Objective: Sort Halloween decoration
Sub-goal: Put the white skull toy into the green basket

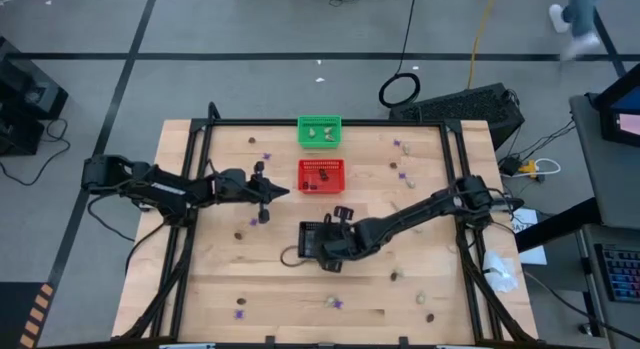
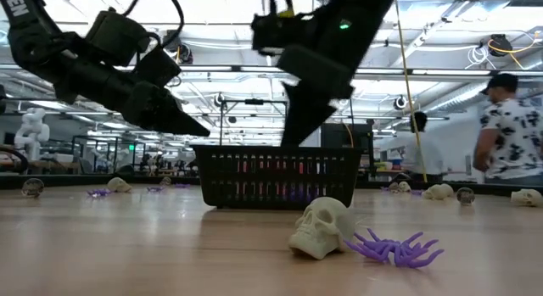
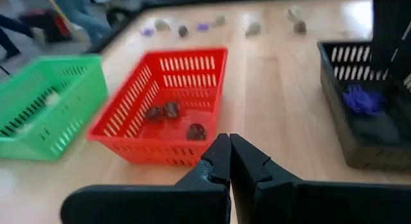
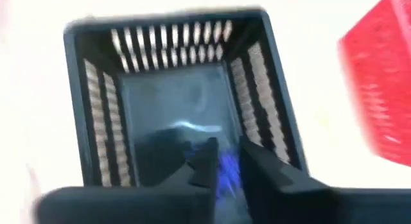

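The right wrist view is smeared by blur: a purple trinket [image 4: 228, 172] beyond the right gripper [image 4: 228, 161] fingers is shapeless. The black basket [image 4: 103, 108] is cut off below.

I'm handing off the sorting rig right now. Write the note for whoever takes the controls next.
Left gripper: shut, empty, just short of the red mesh basket.
Right gripper: over the black mesh basket, fingers slightly apart and empty, above a purple trinket lying in the basket.
Done: dark brown trinkets in red, pale cream trinkets in the green mesh basket, purple in black.
Left: scattered trinkets on the wooden table, including a cream skull and purple spider.
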Controlling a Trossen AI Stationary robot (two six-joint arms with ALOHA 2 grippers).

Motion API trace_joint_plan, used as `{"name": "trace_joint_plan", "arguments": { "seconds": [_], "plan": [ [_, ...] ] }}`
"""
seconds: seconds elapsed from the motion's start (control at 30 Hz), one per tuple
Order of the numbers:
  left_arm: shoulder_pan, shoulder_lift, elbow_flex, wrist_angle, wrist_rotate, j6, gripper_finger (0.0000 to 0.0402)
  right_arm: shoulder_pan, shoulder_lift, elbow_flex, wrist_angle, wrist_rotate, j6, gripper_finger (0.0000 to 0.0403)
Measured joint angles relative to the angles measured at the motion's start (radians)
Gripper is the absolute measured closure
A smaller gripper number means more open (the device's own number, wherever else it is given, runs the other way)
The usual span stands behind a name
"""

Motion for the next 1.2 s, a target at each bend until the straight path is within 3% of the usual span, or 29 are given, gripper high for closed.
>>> {"name": "trace_joint_plan", "arguments": {
  "seconds": [0.07,0.2,0.53,0.83,1.07,1.2],
  "plan": [
    [0.010,0.000,0.025,-0.080,0.037,0.000,0.0402,0.012,-0.016,-0.004,-0.009,0.023,-0.020,0.0394],
    [0.021,0.000,0.089,-0.257,0.061,0.026,0.0402,0.006,-0.058,-0.059,0.046,0.041,-0.074,0.0399],
    [0.035,0.000,0.185,-0.422,0.073,0.052,0.0402,-0.141,-0.349,-0.460,0.567,-0.123,-0.333,0.0402],
    [0.088,0.000,0.424,-1.021,0.072,0.079,0.0402,-0.368,-0.568,-0.797,1.024,-0.277,-0.478,0.0403],
    [0.151,0.018,0.606,-1.502,0.072,0.079,0.0402,-0.497,-0.620,-0.835,1.036,-0.320,-0.536,0.0403],
    [0.179,0.051,0.632,-1.646,0.064,0.091,0.0401,-0.561,-0.636,-0.835,1.040,-0.386,-0.581,0.0403]
  ]
}}
